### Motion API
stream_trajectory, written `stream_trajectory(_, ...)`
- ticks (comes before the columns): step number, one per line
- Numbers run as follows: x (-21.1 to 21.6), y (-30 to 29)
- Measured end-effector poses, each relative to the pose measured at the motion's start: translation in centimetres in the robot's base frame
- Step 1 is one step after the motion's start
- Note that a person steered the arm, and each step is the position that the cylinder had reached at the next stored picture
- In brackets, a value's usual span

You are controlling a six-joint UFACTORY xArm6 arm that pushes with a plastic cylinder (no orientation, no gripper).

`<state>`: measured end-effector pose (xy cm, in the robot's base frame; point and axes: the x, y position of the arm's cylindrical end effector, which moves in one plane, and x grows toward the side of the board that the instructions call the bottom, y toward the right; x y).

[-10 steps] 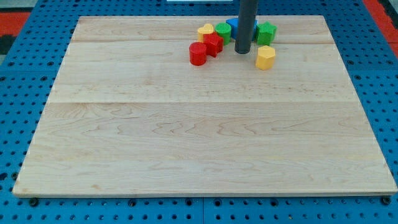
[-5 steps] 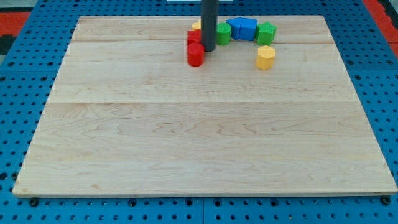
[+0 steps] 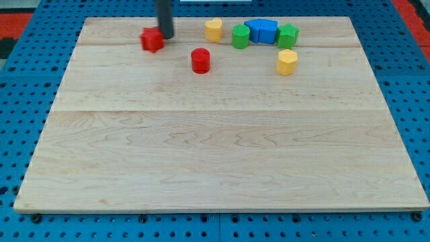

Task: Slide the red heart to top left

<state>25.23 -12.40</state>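
Note:
The red heart (image 3: pixel 152 40) lies near the view's top, left of centre, on the wooden board (image 3: pixel 215 148). My tip (image 3: pixel 165 36) touches its right side; the dark rod rises out of the view's top. A red cylinder (image 3: pixel 200 60) stands apart, lower and to the right of the heart.
Along the view's top right lie a yellow block (image 3: pixel 213 29), a green block (image 3: pixel 240 36), a blue block (image 3: pixel 261 31) and another green block (image 3: pixel 287 35). A second yellow block (image 3: pixel 287 62) sits below them. Blue pegboard surrounds the board.
My tip swept left along the top, pushing the red heart left out of the cluster. The red cylinder shifted left and a little down and was left behind.

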Motion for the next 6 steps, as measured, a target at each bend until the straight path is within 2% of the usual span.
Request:
stream_trajectory(1, 1.2, 0.9)
stream_trajectory(2, 6.6, 2.0)
stream_trajectory(3, 4.5, -0.3)
stream_trajectory(4, 3.5, 5.5)
stream_trajectory(6, 3.7, -2.4)
